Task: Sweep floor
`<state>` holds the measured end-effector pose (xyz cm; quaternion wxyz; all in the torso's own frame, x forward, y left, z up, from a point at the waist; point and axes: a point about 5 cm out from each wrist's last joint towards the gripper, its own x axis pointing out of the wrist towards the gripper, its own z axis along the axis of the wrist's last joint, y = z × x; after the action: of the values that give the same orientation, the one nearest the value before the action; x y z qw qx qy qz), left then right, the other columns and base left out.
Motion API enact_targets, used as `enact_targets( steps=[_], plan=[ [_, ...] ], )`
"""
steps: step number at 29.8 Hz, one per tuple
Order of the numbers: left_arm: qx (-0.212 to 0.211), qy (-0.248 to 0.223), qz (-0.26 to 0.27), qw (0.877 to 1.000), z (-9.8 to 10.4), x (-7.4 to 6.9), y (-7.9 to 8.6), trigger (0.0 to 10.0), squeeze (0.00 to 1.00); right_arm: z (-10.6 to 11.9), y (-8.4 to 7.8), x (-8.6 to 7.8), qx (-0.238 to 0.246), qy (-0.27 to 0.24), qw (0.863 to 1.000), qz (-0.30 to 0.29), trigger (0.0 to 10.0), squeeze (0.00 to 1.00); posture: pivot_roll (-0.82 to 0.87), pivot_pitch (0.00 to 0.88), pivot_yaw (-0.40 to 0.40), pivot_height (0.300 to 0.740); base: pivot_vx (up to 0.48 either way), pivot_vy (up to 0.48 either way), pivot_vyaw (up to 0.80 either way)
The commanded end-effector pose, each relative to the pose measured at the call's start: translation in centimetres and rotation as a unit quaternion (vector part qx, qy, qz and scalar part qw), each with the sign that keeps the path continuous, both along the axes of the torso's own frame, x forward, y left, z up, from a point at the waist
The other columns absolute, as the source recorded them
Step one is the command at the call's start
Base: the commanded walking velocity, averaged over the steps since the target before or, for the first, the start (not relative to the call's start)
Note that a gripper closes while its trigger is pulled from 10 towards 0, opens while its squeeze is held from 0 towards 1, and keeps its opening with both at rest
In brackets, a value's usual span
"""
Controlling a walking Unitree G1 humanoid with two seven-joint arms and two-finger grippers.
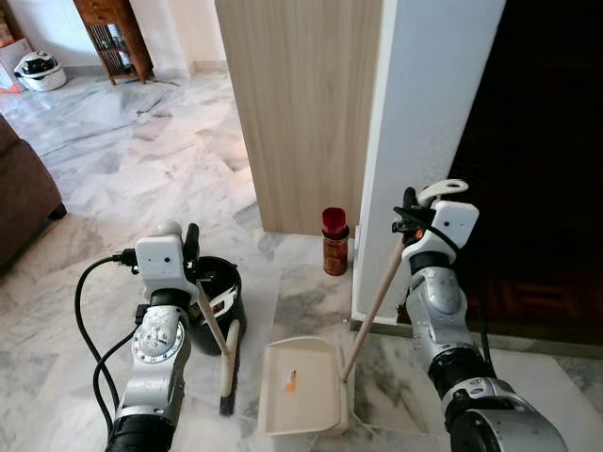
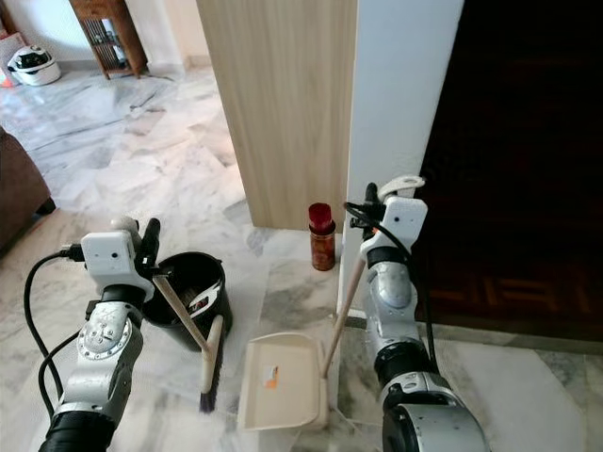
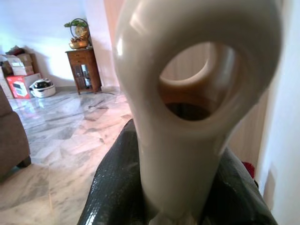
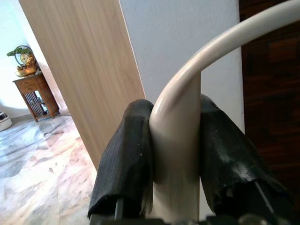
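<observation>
1. Broom: a long-handled cream broom whose bristle head rests on the marble floor just in front of the robot, beside the dustpan; its handle slants up toward the robot's left.
2. Left gripper: closed on the upper end of the broom handle. In the left wrist view both black fingers press against the cream handle just below its hanging loop.
3. Dustpan: a cream pan lying flat on the floor between the two arms, just right of the broom head, bearing a small orange label. Its long handle leans up and to the right.
4. Right gripper: closed on the top of the dustpan handle. In the right wrist view the two fingers clamp the stem from either side, just under its curved hook.
5. Bucket: a black pail standing on the floor behind the broom, close to the left arm.
6. Can: a brown tin with a red cap, upright at the foot of the wood panel, beside the white wall.
7. Dark doorway: to the right of the white wall, with a wooden floor inside.
8. Wooden cabinet and a white appliance: standing far back on the left.
</observation>
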<state>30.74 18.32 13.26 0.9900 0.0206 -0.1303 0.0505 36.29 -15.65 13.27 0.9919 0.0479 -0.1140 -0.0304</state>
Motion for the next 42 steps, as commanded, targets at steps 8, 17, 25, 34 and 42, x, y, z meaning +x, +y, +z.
enact_targets(
  steps=[8, 17, 25, 34, 42],
  plan=[
    [0.017, -0.020, 0.012, 1.000, 0.85, -0.15, 0.47, 10.0, 0.00, 0.35, -0.26, -0.07, -0.005, -0.013, 1.000, -0.004, 10.0, 0.00, 0.06, 0.000, 0.126, 0.740, 0.000, -0.236, -0.79],
    [0.013, -0.021, 0.012, 1.000, 0.76, -0.29, 0.50, 10.0, 0.00, 0.11, -0.13, -0.20, -0.007, -0.011, 1.000, -0.003, 10.0, 0.00, 0.05, 0.000, 0.125, 0.740, 0.000, -0.165, -0.79],
    [0.022, -0.019, 0.008, 1.000, 0.69, -0.24, 0.31, 10.0, 0.00, 0.01, -0.26, -0.28, -0.008, -0.010, 1.000, -0.005, 10.0, 0.00, 0.04, 0.000, 0.127, 0.740, 0.000, -0.066, -0.79],
    [0.008, -0.023, 0.005, 1.000, 0.71, -0.19, -0.04, 10.0, 0.00, 0.08, -0.49, -0.28, -0.013, -0.012, 1.000, -0.006, 10.0, 0.00, 0.03, 0.000, 0.117, 0.740, 0.000, -0.098, -0.79],
    [0.007, -0.025, 0.005, 1.000, 0.75, -0.13, -0.12, 10.0, 0.00, 0.29, -0.48, -0.17, -0.014, -0.013, 1.000, -0.006, 10.0, 0.00, 0.03, 0.000, 0.116, 0.740, 0.000, 0.000, -0.79]
  ],
)
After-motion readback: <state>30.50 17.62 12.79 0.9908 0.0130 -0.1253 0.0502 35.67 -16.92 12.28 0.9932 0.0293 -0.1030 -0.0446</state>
